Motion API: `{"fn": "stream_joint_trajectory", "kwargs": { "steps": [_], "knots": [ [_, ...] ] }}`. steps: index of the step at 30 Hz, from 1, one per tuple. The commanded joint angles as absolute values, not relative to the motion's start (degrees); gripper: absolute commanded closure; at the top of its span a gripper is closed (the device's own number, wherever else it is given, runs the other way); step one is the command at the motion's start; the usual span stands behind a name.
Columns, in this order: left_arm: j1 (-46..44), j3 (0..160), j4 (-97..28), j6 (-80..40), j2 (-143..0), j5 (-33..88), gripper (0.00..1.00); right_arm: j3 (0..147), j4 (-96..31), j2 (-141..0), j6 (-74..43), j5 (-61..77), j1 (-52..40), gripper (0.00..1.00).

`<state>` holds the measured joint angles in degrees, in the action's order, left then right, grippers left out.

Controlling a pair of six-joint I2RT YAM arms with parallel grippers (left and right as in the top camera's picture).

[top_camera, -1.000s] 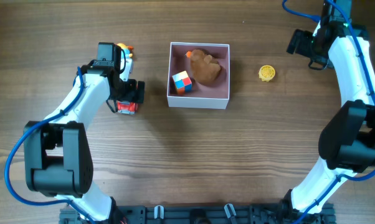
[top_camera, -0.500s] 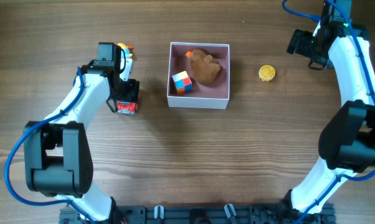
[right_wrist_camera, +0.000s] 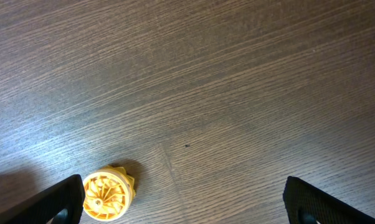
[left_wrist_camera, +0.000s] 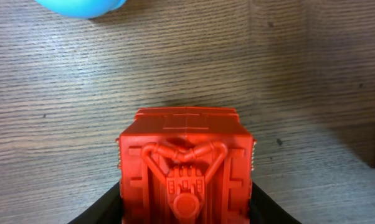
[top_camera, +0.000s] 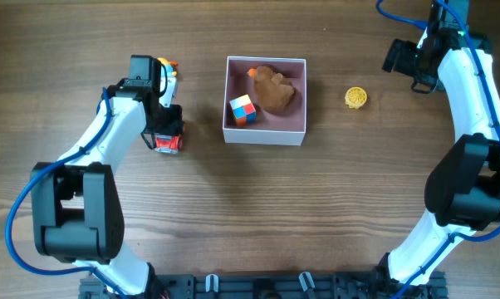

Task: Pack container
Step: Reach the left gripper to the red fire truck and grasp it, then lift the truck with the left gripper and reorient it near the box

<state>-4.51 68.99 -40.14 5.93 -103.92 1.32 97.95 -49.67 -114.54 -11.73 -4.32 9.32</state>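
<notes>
The container (top_camera: 264,137), a square white box with a pink inside, sits at the table's middle back. It holds a brown plush toy (top_camera: 274,90) and a multicoloured cube (top_camera: 242,109). Left of it lies a red block toy (top_camera: 169,144) (left_wrist_camera: 186,155). My left gripper (top_camera: 169,134) (left_wrist_camera: 186,213) is down over that toy, its black fingers (left_wrist_camera: 103,211) pressed against both sides. My right gripper (top_camera: 406,60) (right_wrist_camera: 184,205) hangs open at the far right, with a yellow wheel (top_camera: 356,98) (right_wrist_camera: 108,196) on the table well to its left.
A small orange and light blue toy (top_camera: 168,67) lies behind the left wrist. A light blue rounded object (left_wrist_camera: 81,6) shows at the top edge of the left wrist view. Bare wooden table (top_camera: 258,216) fills the front half.
The left gripper's fingers have drawn in from wide open onto the sides of the red toy. The right arm and the other objects have not moved.
</notes>
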Motion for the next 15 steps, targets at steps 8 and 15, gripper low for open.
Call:
{"fn": "stream_joint_trajectory", "kwargs": {
  "steps": [8,15],
  "knots": [
    [-7.75,73.58,-41.34,5.56,-89.10,4.27,0.50,97.76,-49.63,-114.91,-12.38,-4.49,9.08,0.00],
    [-23.20,73.58,-36.36,5.34,-80.18,4.47,0.48,97.76,-49.63,-114.91,-12.38,-4.49,9.08,0.00]
  ]
}}
